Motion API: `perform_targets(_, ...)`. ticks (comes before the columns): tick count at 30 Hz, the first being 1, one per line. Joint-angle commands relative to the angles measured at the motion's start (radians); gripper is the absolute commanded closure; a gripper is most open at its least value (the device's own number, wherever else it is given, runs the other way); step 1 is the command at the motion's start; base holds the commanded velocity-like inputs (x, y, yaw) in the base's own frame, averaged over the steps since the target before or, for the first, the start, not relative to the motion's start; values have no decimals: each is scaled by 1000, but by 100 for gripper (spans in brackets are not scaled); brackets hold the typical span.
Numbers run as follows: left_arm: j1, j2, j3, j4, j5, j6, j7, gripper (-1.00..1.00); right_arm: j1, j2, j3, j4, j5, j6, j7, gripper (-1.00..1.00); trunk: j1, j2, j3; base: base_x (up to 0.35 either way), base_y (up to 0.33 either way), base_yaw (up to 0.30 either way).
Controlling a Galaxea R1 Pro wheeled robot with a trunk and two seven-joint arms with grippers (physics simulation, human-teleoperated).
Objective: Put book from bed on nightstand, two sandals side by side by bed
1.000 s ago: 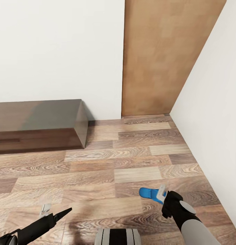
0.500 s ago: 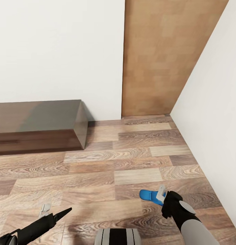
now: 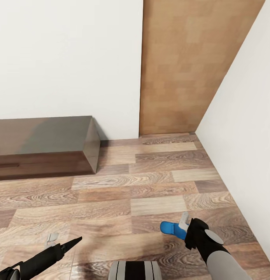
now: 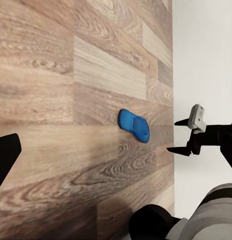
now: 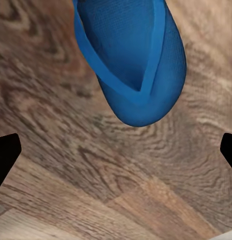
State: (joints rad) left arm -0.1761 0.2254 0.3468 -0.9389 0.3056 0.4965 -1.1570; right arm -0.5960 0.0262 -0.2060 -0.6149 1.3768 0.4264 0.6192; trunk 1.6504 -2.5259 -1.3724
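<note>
One blue sandal (image 3: pixel 170 228) lies flat on the wood-plank floor near the right wall. It shows again as a sandal (image 4: pixel 134 125) in the left wrist view and as a sandal (image 5: pixel 131 55) with its thong strap up in the right wrist view. My right gripper (image 3: pixel 185 229) hangs open just off the sandal's rounded end, not touching it. Seen from the left wrist, the right gripper (image 4: pixel 178 135) has its two fingertips spread. My left gripper (image 3: pixel 63 241) is open low over bare floor, far from the sandal. The book, the bed and the nightstand are out of view.
A long low dark-brown cabinet (image 3: pixel 45 147) stands against the white back wall at the left. A light wooden door (image 3: pixel 181 70) fills the far corner. The white right wall (image 3: pixel 248 147) runs close beside my right arm. Open plank floor (image 3: pixel 127 190) lies ahead.
The whole picture has shifted a little, so the camera has moved. My right gripper stays open beside the sandal, and the left gripper keeps its place.
</note>
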Motion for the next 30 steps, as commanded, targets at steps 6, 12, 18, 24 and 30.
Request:
perform_targets(6,0,0,0,0,4,10,-1,-100,-1,3,-6,-2,7,0,8,-100,0,0,-1,22,0,0)
perform_targets(12,0,0,0,0,4,10,-1,-100,-1,10,-5,-2,8,0,10,-100,0,0,-1,2,0,0)
perform_targets(18,0,0,0,0,4,9,-1,-100,-1,31,94,-1,8,2,11,-100,0,0,-1,0,0,0)
perform_targets(24,0,0,0,0,3,9,-1,-100,-1,34,208,0,8,8,12,-100,0,0,-1,0,0,0)
perform_targets(30,0,0,0,0,3,9,-1,-100,-1,34,237,-1,8,9,13,-100,0,0,-1,0,0,0)
